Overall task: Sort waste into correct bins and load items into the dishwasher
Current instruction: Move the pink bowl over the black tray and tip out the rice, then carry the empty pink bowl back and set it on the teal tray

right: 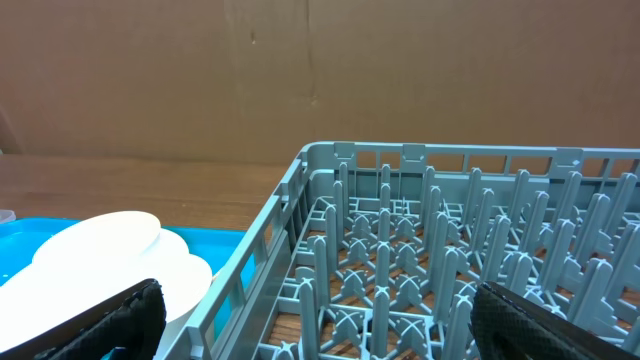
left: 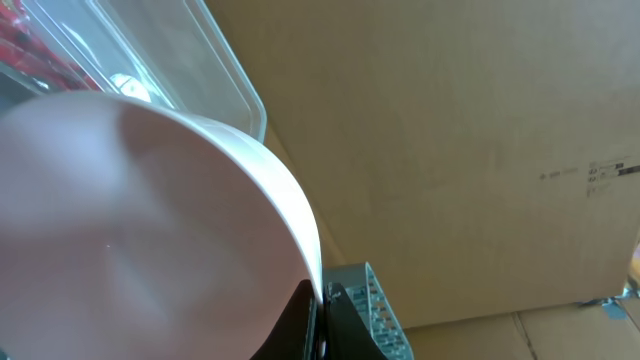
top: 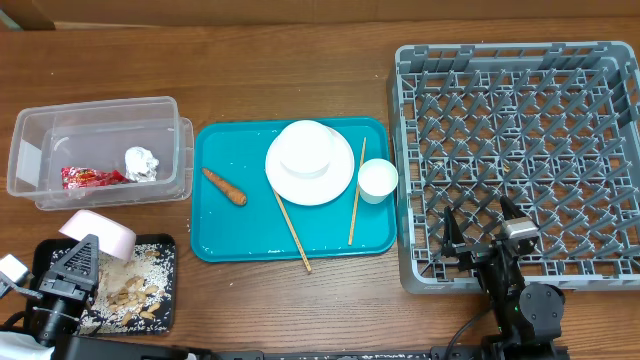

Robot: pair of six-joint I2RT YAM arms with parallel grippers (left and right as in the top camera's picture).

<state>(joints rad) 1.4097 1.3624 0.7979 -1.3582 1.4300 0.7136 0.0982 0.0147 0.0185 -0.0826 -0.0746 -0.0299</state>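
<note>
Overhead, a wooden tabletop [top: 300, 60]. At far left, a clear tub [top: 95, 103] holds the red wrapper [top: 90, 177] and the tissue ball [top: 141, 163]. Near left, a black tray [top: 172, 280] carries rice and beige scraps [top: 135, 285]. The left jaws are clamped on the rim of the pink bowl [top: 100, 232], which is tipped above that tray's far edge. In the middle, a teal tray [top: 240, 225] bears the carrot [top: 224, 186], the white plate [top: 335, 180] with the white bowl [top: 305, 150] on it, the cup [top: 377, 179] and two chopsticks [top: 292, 228]. At right, the grey rack [top: 510, 50] is empty. The right jaws stand wide, holding nothing, over its near edge.

Left wrist view: the pink bowl's smooth surface fills the lower left of the frame, pinched at the rim, with the clear tub beyond.

Right wrist view: bare rack pegs ahead, plate and bowl to the left, jaw tips far apart.

Judging from this, the wrapper, tissue and scraps are sorted; the carrot and every dish are not yet dealt with.
</note>
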